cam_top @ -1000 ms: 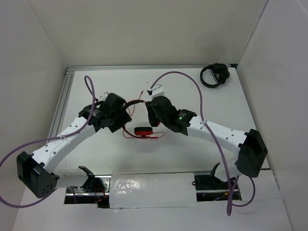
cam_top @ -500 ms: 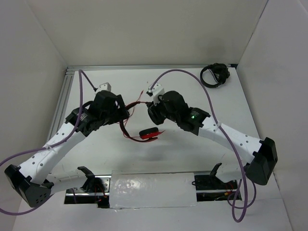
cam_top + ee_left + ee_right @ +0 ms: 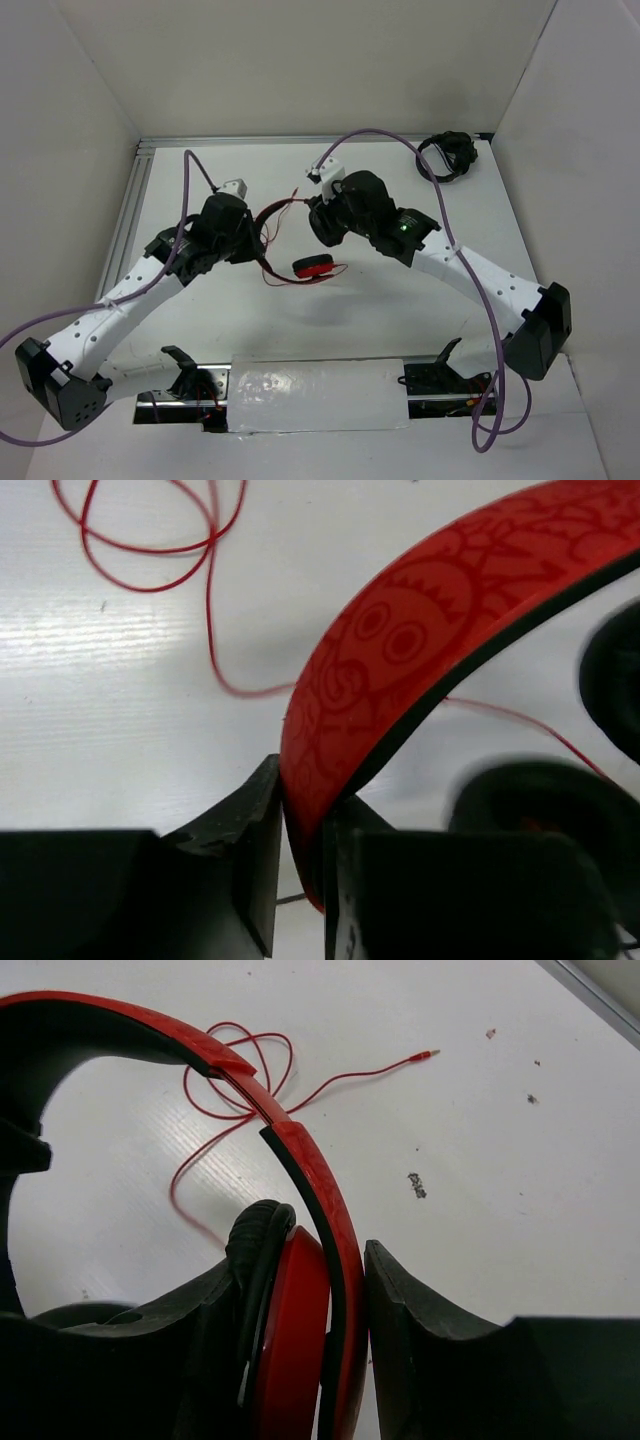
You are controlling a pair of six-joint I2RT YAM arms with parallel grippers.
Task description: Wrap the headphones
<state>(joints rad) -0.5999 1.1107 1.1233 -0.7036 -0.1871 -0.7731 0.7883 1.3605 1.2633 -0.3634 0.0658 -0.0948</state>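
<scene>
The red headphones (image 3: pixel 313 266) hang between both arms above the table. My left gripper (image 3: pixel 260 233) is shut on the patterned red headband (image 3: pixel 420 650), which rises from between its jaws (image 3: pixel 300 825). My right gripper (image 3: pixel 319 232) is shut on the other side, its jaws (image 3: pixel 300 1335) squeezing a red earcup (image 3: pixel 290 1350) with its black pad together with the headband (image 3: pixel 300 1160). The thin red cable (image 3: pixel 240 1090) lies in loose loops on the table, and its gold plug (image 3: pixel 425 1055) rests to the right. Cable loops (image 3: pixel 150 540) also show in the left wrist view.
All-black headphones (image 3: pixel 445 157) lie at the back right corner. White walls enclose the table on three sides, with a metal rail (image 3: pixel 300 140) along the back. Purple arm cables (image 3: pixel 385 140) arch over the workspace. A foil-covered strip (image 3: pixel 320 395) lies at the near edge.
Both wrists have risen higher above the table with the headphones between them. The dangling earcup has moved slightly right and back. The cable loops trail along beneath.
</scene>
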